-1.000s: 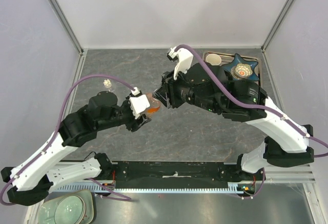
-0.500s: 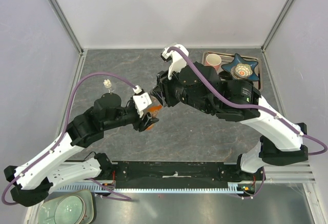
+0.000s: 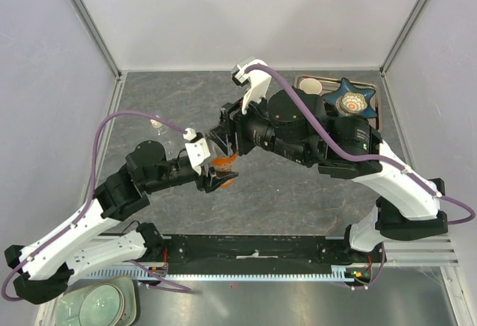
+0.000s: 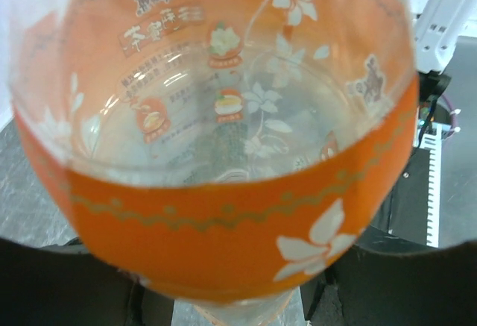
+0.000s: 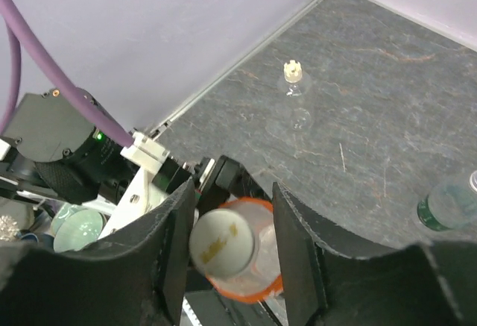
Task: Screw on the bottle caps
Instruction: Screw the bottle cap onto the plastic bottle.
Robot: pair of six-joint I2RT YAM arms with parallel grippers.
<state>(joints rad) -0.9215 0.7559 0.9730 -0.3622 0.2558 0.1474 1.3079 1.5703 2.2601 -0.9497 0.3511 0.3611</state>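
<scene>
The orange bottle (image 3: 222, 163) hangs tilted above the table centre, with my left gripper (image 3: 216, 175) shut on its body. In the left wrist view its orange flowered label (image 4: 223, 214) fills the frame, dark fingers (image 4: 67, 281) at both lower corners. A white bottle cap (image 5: 222, 242) sits on its neck. My right gripper (image 5: 232, 221) straddles that cap, open, with a gap on the right side. The tiny clear bottle (image 5: 295, 80) stands capped at the far left. The green-label bottle (image 5: 446, 205) shows at the right edge of the right wrist view.
A metal tray (image 3: 373, 87) at the back right holds a pink mug (image 3: 310, 86) and a blue star-shaped dish (image 3: 352, 101). A pale green plate (image 3: 97, 303) lies off the table at the near left. The tiny bottle (image 3: 156, 123) stands beyond my left arm.
My right gripper's jaws have widened off the cap. Both arms have risen a little, the orange bottle staying in the left gripper.
</scene>
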